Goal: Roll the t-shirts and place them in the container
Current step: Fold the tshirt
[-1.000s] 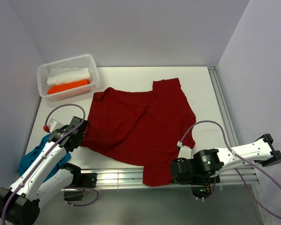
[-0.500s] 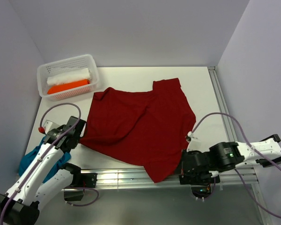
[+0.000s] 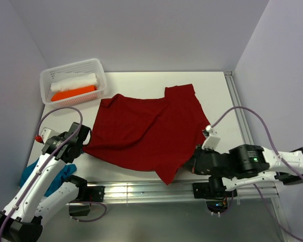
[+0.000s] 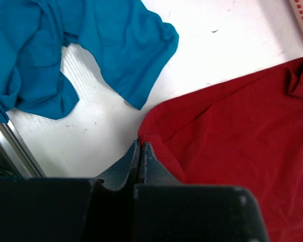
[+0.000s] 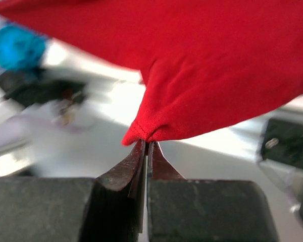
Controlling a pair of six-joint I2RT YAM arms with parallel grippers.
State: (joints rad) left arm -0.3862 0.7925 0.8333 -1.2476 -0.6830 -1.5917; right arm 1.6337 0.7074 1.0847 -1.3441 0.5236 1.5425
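I've got my left hand (image 4: 140, 147) pinched shut on a corner of the dark red t-shirt (image 3: 151, 128) near the table's (image 3: 222, 96) left edge. My right hand (image 5: 146, 143) is clamped tight on a bunched bit of hem, lifted just over the near edge, and I reckon gripping both ends lets me pull the cloth taut and flat before rolling. The shirt sprawls wrinkled across the middle of the table, while the teal t-shirt (image 4: 76, 45) lies crumpled at the near-left corner, just beside my left hand, waiting its turn.
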